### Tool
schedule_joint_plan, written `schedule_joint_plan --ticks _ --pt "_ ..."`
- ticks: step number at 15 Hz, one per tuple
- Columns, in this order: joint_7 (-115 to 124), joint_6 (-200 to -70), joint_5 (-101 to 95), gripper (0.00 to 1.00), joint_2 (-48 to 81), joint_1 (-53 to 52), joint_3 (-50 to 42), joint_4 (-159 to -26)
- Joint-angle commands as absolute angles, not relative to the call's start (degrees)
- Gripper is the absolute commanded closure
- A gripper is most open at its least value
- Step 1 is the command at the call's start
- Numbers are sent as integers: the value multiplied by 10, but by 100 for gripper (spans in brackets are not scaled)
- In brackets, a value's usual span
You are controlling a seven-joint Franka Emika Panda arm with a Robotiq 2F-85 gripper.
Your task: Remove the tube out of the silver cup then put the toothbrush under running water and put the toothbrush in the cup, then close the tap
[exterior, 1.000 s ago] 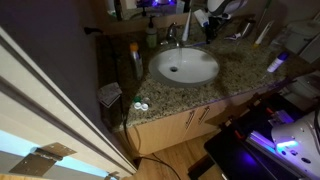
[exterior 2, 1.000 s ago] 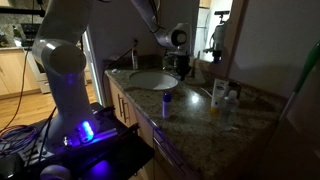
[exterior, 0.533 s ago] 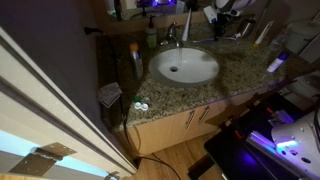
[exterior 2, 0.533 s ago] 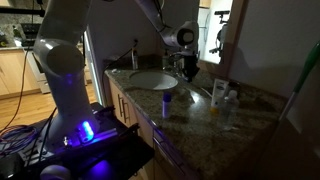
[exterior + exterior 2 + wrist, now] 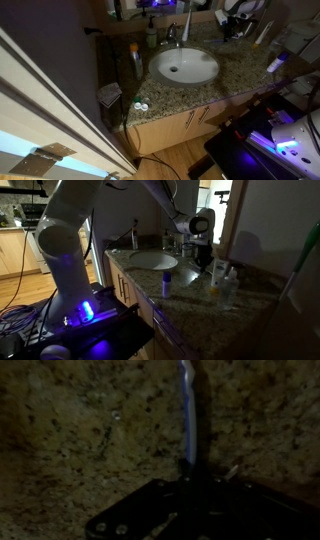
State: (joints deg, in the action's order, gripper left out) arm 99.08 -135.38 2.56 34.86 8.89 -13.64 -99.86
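My gripper [image 5: 233, 28] hangs over the granite counter to the right of the round white basin [image 5: 160, 72], and it also shows in the other exterior view [image 5: 203, 252]. In the wrist view my gripper [image 5: 190, 480] is shut on a thin, long blue-and-pale thing, seemingly a toothbrush [image 5: 187, 410], which points away over bare granite. The chrome tap [image 5: 172, 35] stands behind the basin. A pale upright stick [image 5: 186, 20] stands beside the tap. The silver cup is too dim to make out.
A green soap bottle [image 5: 151, 38] stands left of the tap. Two small round items [image 5: 140, 106] lie near the counter's front edge. Pale bottles [image 5: 217, 275] and a blue-topped item [image 5: 166, 281] stand on the counter near my gripper.
My gripper has moved from beside the tap, away from the basin, to over the counter, carrying the thin blue thing.
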Motion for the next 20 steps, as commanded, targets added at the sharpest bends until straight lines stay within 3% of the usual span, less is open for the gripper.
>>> schedule_joint_plan --ticks 1,10,12,15,16,17,20 --pt "926 -1349 60 64 392 124 -124 -948" --pt "766 -1352 178 3 368 144 -76 -961" --pt "760 -1346 192 0 372 138 -74 -958" --pt "758 -1342 201 0 375 129 -72 -960" --pt "757 -1340 202 25 376 128 -72 -960" --pt "757 -1337 200 26 376 126 -73 -960" --pt "758 -1335 199 48 375 124 -75 -962"
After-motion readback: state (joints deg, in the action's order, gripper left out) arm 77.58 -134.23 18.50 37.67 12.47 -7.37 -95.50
